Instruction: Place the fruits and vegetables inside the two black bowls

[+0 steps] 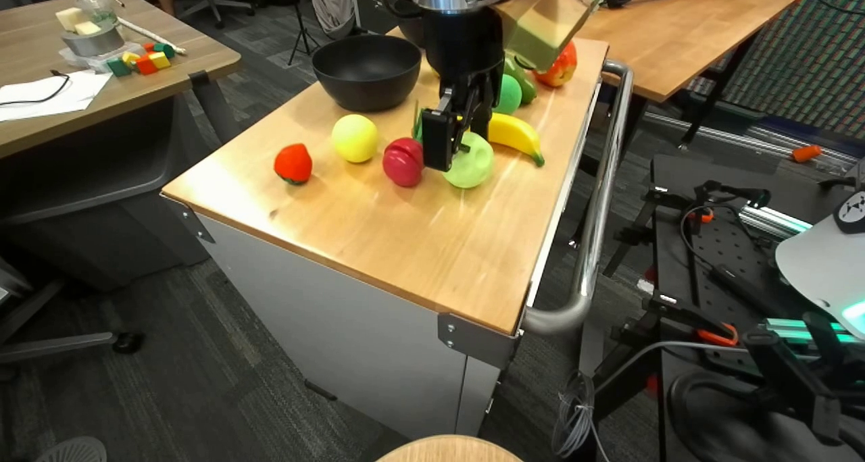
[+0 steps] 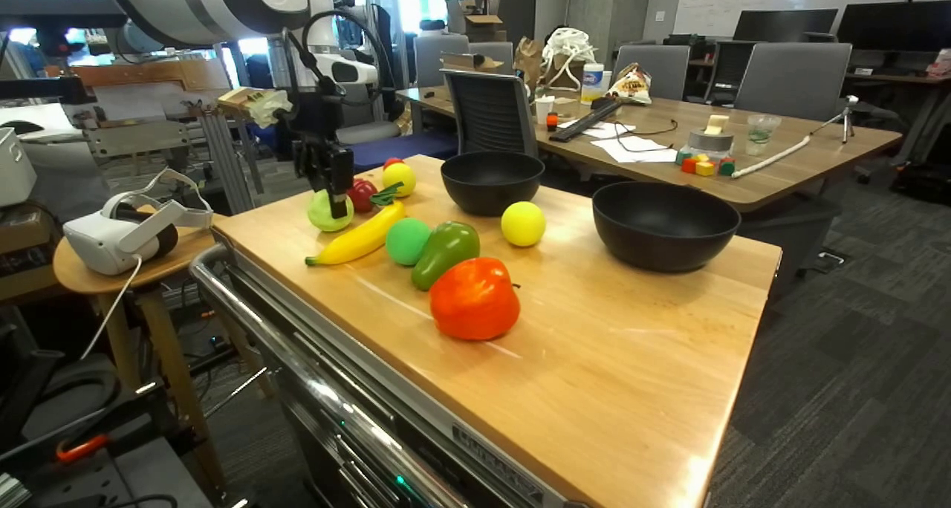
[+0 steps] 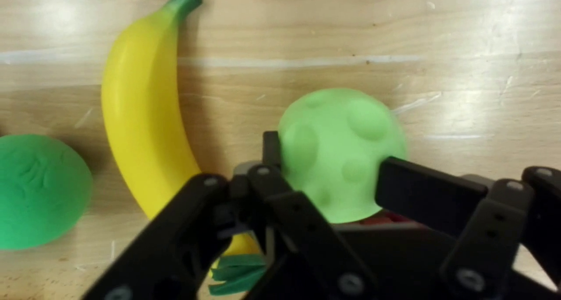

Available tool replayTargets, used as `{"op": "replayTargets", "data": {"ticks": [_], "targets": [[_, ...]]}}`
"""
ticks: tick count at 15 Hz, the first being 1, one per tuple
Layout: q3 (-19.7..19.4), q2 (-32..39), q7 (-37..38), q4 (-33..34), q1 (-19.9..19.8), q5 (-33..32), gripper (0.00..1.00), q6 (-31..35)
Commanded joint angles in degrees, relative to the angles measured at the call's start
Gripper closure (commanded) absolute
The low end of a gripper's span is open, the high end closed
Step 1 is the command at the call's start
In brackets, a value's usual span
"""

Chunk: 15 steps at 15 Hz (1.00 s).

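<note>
Gripper [image 3: 328, 166], black, two-fingered: at the centre of the wrist view, part open at the light green round piece [image 3: 342, 133], one finger towards its left side, the other towards its right. Light green round piece, dimpled: on the wooden top [image 2: 617, 404], left of centre in an exterior view. Banana [image 3: 140, 102], yellow with green tip: lying left of that piece in the wrist view, apart from it. Smaller-looking black bowl [image 2: 487, 196]: upright, upper centre of an exterior view. Larger-looking black bowl [image 2: 665, 244]: upright, right of centre in the same view, apart from the smaller. Yellow round fruit [image 2: 523, 224]: near the smaller bowl, just below it in that frame. Deeper green round piece [image 2: 406, 241], green avocado [image 2: 449, 252], red-orange pepper [image 2: 474, 300]: a run descending across the centre of that view, pepper lowest; contact between them not discernible. Second yellow round fruit [image 1: 355, 138]: on the wooden top, left of centre in an exterior view, below a bowl. Red piece with green leaves [image 1: 403, 163]: between this fruit and the light green piece. Red fruit with green underside [image 1: 293, 163]: farthest left of the produce in that view. White headset [image 2: 111, 237]: far left of an exterior view, on a round stool [image 2: 74, 272].
</note>
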Motion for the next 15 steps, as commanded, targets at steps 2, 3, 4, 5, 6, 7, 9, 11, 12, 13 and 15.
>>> {"op": "replayTargets", "data": {"ticks": [2, 3, 4, 5, 6, 7, 9, 11, 12, 13, 15], "targets": [[-1.0, 2.4, -0.3, 2.2, 0.8, 0.3, 0.56, -0.6], [-1.0, 1.9, -0.8, 2.3, 0.6, 1.1, 0.62, -0.6], [-1.2, 1.4, -0.9, 2.3, 0.5, 1.3, 0.67, -0.8], [-1.3, 0.7, -1.4, 2.1, 0.4, 2.1, 0.48, -1.1], [-1.3, 0.2, -1.9, 1.9, 0.3, 2.9, 0.33, -1.2], [-1.3, -0.7, -2.5, 1.6, 0.1, 3.9, 0.32, -1.4], [-1.4, -2.2, -3.5, 1.3, 0.0, 5.4, 0.18, -1.4], [-1.4, -3.4, -4.7, 1.1, -0.1, 7.0, 0.03, -1.8], [-1.3, -3.9, -5.4, 1.1, -0.1, 7.9, 0.0, -1.9], [-1.3, -4.2, -6.1, 1.2, -0.1, 8.7, 0.0, -1.9], [-1.2, -3.8, -7.0, 1.5, -0.1, 9.9, 0.0, -1.4]]}}
